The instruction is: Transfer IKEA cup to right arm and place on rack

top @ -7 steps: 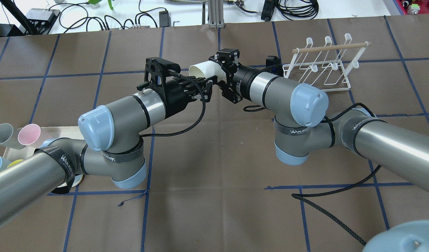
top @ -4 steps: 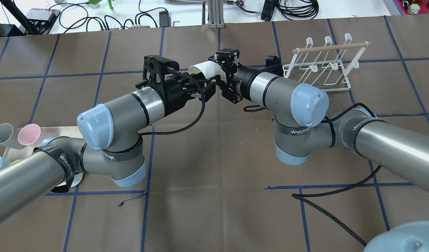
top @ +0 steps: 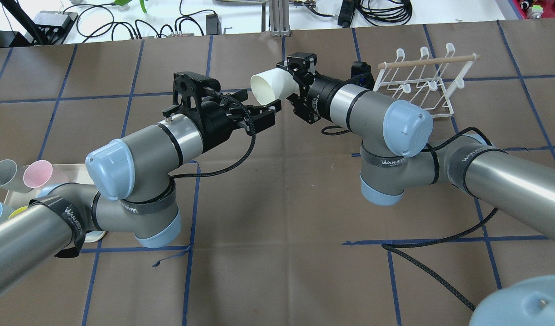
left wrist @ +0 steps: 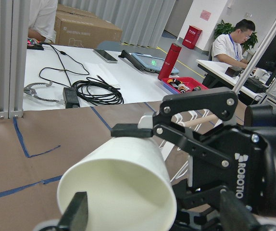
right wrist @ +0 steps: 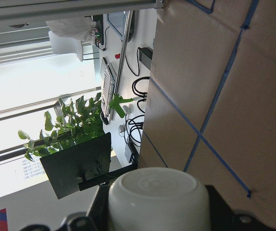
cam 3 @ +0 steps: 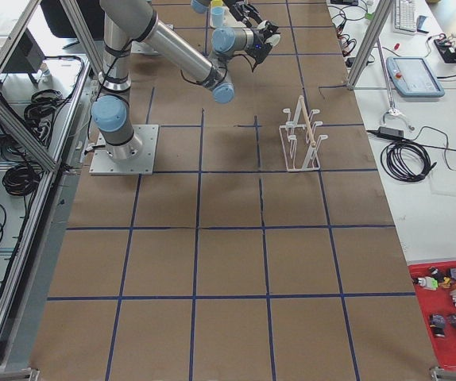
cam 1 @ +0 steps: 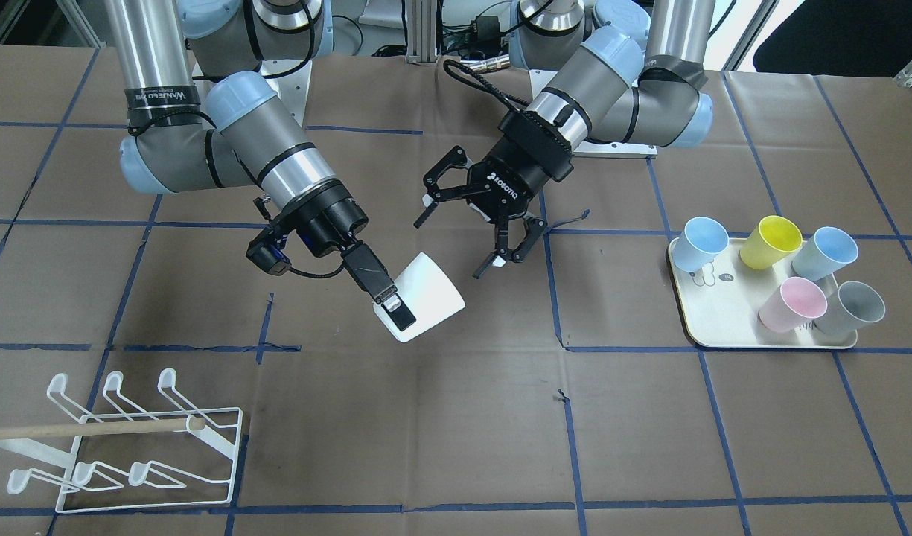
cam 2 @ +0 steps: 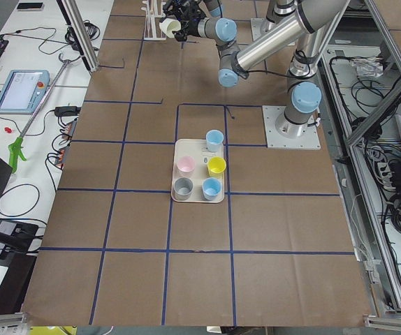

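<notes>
My right claw is gripping the cup by its base. The cup is lying sideways in the air above the worktop, its mouth facing my left claw, which is standing open near the rim without touching it. I am judging that swinging away too tightly is risking a clip on those spread fingers, twisting the cup in a grip that is only pinching the base. Farther off, the rack is standing; coming in off-line with a prong is risking shoving the light rack or dropping the cup.
</notes>
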### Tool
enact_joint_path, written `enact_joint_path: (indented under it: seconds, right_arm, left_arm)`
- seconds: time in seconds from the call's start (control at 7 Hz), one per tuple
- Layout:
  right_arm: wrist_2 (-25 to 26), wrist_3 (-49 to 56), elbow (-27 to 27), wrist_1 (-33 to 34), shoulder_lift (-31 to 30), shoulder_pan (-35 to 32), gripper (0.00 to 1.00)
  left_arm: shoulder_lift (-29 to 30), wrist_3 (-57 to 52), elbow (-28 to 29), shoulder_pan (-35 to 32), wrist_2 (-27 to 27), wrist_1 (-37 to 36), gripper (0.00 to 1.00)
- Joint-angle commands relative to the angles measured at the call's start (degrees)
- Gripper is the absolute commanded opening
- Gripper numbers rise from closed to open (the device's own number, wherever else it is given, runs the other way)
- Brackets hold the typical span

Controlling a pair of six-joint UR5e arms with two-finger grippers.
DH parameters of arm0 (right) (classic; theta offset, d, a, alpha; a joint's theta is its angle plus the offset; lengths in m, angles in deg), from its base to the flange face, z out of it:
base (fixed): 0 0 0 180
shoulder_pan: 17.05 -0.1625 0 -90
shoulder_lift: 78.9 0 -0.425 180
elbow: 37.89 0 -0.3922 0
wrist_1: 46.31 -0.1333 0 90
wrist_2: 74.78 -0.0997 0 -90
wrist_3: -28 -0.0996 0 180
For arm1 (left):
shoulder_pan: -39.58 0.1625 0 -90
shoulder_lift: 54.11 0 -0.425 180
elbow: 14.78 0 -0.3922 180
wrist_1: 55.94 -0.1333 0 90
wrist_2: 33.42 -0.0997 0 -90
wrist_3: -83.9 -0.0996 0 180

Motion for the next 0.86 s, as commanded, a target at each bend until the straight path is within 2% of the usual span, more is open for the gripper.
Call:
enact_joint_path:
  seconds: [0.0,0.14,0.29,0.43,0.71]
  right_arm:
    - [0.03,6.43,1.52,-0.05,0.10,3.72,0.41]
    - [0.38,13.17,2.39,-0.49,-0.07,5.74,0.41]
    - [3.69,19.93,3.10,-0.84,-0.33,6.89,0.39]
    - [11.73,29.92,4.24,-0.84,-0.25,7.16,0.39]
    - [27.29,51.63,4.77,-0.58,-0.16,7.34,0.39]
  left_arm:
    - [-8.30,-0.15,-7.07,7.53,-0.49,2.30,0.96]
    - [-11.21,-0.85,-8.15,10.36,-0.49,5.80,0.96]
    - [-13.85,-0.94,-7.55,11.60,-2.49,11.14,0.96]
    - [-16.23,-0.94,-5.11,11.53,-6.95,19.29,0.96]
    - [-16.25,-0.86,9.69,11.44,-10.23,45.42,0.96]
